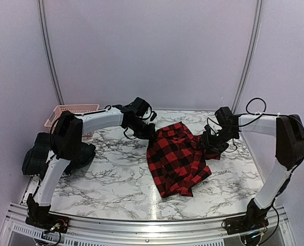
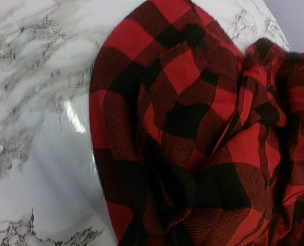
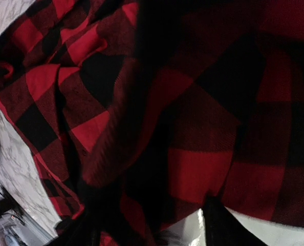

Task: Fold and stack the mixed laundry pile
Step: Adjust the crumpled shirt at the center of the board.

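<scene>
Left tool [image 1: 146, 131] sits at the 10 o'clock edge of the red-and-black checked shirt [image 1: 175, 159], and the right tool [image 1: 212, 142] meets the same shirt at its 3 o'clock edge. In both wrist views bunched cloth fills the frame and hides the tips, but the left tool is nearly together and the right tool is apart. The shirt lies crumpled and partly doubled over near the middle of the marble tabletop [image 1: 116, 174], slightly toward 3 o'clock. A dark green plaid garment [image 1: 37, 154] is heaped at the 9 o'clock edge beside the left arm, and a pink lattice basket [image 1: 72, 108] stands at 10 o'clock. The step in hand looks like spreading or folding the shirt between the 2 tools. The risks come from the bunching. A tool may catch 2 layers instead of 1, so a pull would drag a wad rather than open a flat panel. If only 1 side has a real hold, the cloth will likely swing and twist instead of stretching. Uneven pulling could also slide the shirt toward the 3 o'clock tabletop edge, or leave a crooked fold that makes the stack lean.
</scene>
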`<state>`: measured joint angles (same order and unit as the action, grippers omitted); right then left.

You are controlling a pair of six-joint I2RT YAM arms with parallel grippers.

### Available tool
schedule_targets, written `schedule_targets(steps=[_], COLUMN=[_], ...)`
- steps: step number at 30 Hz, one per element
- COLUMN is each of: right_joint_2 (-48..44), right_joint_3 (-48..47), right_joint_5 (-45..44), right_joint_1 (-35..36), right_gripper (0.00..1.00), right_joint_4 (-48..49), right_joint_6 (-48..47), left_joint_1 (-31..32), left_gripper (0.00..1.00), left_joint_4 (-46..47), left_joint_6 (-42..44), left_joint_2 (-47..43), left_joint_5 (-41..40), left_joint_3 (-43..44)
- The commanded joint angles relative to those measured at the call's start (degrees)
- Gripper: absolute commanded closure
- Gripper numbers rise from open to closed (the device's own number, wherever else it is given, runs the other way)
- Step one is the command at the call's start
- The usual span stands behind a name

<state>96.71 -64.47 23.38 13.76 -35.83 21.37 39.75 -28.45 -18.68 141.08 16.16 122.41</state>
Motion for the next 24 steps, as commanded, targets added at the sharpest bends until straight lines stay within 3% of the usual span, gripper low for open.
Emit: schedule_targets(steps=[1, 2, 4, 9, 13, 17, 19, 22, 24], right_joint_2=[4.82, 5.92, 7.86, 12.33, 16.14, 13.19, 10.69, 7.57, 6.87], right_joint_3=[-2.6, -3.33, -5.23, -13.11, -20.62, -16.91, -13.04, -7.75, -6.06], right_joint_5=[-0.39, -0.95, -2.26, -2.72, -3.37, -4.24, -4.0, -2.31, -1.58], right_joint_1=[-0.09, -0.07, 0.0, -0.05, -0.2, -0.65, -0.66, -0.66, -0.65], right_gripper=[0.58, 0.74, 0.98, 1.0, 1.0, 1.0, 1.0, 1.0, 1.0], right_joint_4=[2.78, 2.77, 2.32, 0.84, -2.47, -3.6, -4.21, -5.35, -6.83], right_joint_6=[-1.41, -1.94, -3.04, -5.88, -8.77, -11.75, -13.75, -16.61, -18.16], left_joint_1=[0.24, 0.24, 0.24, 2.54, 12.45, 20.29, 20.63, 19.01, 14.15], left_gripper=[0.94, 1.0, 1.0, 1.0, 1.0, 0.91, 0.79, 0.37, 0.18], left_joint_4=[-0.23, 0.41, 1.72, 7.49, 8.67, 8.68, 8.78, 8.0, 8.01], left_joint_6=[1.46, 1.84, 1.92, -1.68, -2.49, -7.74, -9.25, -8.16, -7.43], left_joint_2=[-9.03, -11.71, -17.82, -36.63, -49.16, -56.22, -62.08, -69.18, -70.43], left_joint_5=[2.9, 2.48, 0.38, -4.88, -9.46, -8.27, -8.52, -14.77, -15.88], left_joint_3=[-12.03, -16.22, -24.79, -48.81, -64.32, -76.03, -79.28, -78.41, -76.33])
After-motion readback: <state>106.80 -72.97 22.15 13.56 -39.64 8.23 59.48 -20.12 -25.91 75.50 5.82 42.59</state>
